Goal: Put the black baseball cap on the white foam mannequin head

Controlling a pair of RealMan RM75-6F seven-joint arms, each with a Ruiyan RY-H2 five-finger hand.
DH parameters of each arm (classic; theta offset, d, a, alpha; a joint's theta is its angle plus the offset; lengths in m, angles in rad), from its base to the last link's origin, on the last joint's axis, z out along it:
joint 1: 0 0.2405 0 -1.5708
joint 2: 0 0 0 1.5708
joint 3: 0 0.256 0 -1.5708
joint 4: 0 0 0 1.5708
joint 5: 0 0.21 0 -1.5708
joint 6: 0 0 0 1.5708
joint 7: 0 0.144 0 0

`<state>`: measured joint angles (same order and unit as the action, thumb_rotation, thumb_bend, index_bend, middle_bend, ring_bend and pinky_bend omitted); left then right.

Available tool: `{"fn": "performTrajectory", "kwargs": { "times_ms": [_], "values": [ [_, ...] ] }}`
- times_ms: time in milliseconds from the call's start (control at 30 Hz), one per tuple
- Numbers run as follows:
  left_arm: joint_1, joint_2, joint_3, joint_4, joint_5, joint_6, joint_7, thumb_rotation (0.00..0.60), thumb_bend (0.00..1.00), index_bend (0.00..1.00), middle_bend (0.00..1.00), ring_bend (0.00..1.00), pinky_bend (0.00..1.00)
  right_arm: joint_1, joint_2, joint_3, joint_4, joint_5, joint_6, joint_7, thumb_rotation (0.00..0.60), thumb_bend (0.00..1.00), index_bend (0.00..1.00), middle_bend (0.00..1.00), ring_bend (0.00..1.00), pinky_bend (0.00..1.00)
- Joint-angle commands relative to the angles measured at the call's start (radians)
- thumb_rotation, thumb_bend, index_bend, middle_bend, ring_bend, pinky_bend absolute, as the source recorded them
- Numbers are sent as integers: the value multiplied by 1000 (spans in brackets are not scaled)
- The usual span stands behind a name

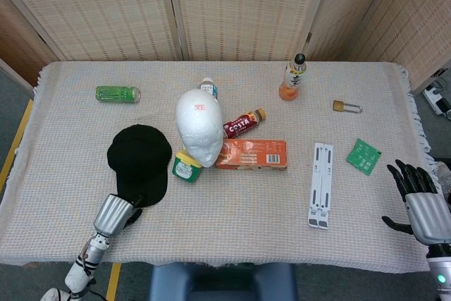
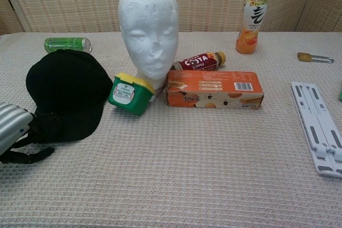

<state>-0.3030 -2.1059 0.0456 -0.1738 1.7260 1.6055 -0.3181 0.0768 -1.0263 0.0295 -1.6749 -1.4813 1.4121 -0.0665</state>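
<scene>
The black baseball cap lies flat on the table, left of the white foam mannequin head, which stands upright and bare. My left hand is at the cap's near brim edge. Its dark fingers lie on the brim, and the thumb lies apart on the cloth just below it. My right hand hovers by the table's right front corner with fingers spread and holds nothing. The chest view does not show it.
A green tub and an orange box sit against the head's base, with a Costa bottle behind. Further off are a green can, an orange drink bottle, a padlock, a white stand and a green card.
</scene>
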Motion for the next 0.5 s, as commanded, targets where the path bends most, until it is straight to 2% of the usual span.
{"fn": "performTrajectory", "kwargs": {
  "times_ms": [33,400,500],
  "values": [
    [-9,-9,-14,10,-22,-7,4,600,319,459,1000,1000,1000,4,3,-7,-3,0,-16,-1,600,0,0,0,0,0],
    [-37,-18,-25,34,-64,-49,7,600,343,471,1000,1000,1000,10,21,-16,-17,-4,-37,14,600,0,0,0,0,0],
    [-44,-19,-35,35,-81,-49,2,600,383,500,1000,1000,1000,13,24,-20,-17,-5,-47,18,600,0,0,0,0,0]
  ]
}}
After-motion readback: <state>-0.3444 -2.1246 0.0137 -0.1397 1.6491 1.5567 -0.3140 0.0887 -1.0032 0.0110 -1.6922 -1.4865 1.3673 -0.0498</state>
